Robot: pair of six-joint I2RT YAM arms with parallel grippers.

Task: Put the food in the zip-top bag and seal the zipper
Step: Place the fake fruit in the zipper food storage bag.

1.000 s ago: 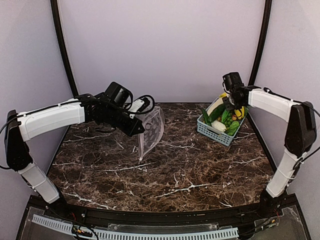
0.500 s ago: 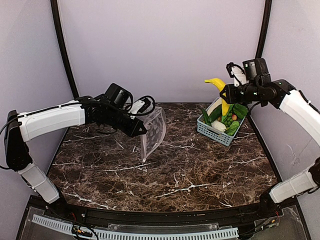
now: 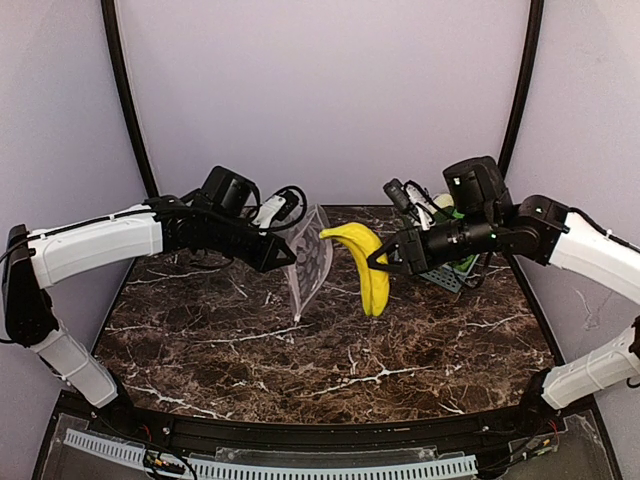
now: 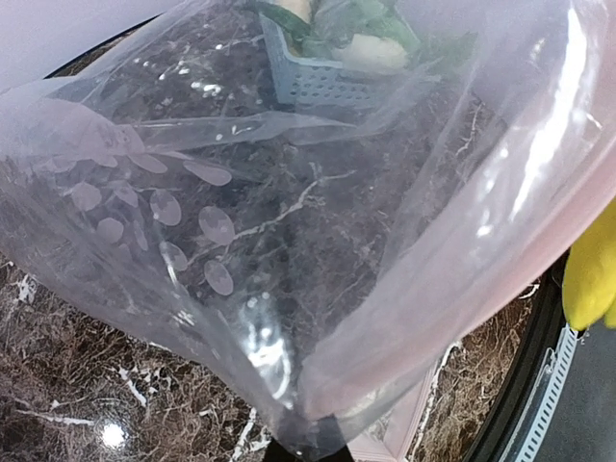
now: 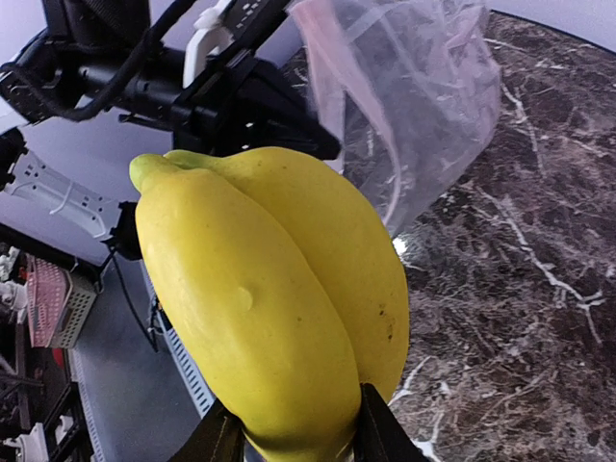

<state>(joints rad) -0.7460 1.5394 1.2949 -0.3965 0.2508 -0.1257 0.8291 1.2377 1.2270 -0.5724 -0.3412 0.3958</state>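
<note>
Bag: clear, spot-printed zip-top bag [image 3: 312, 265] hangs crumpled left of centre over the marble-patterned table [image 3: 350, 350]. The left gripper [image 3: 288, 257] is clenched on its upper edge.
Banana: smooth yellow banana bunch [image 3: 366, 270], just right of the bag, grasped by the right gripper [image 3: 385, 256].
Basket: blue-grey slatted basket [image 3: 447, 279], far right, holds green and white vegetables [image 4: 371, 50].

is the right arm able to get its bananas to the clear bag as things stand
Probably yes: the right arm holds the yellow banana bunch beside the clear spotted plastic bag, nothing between them. How wide the bag's mouth gapes is unclear.
</note>
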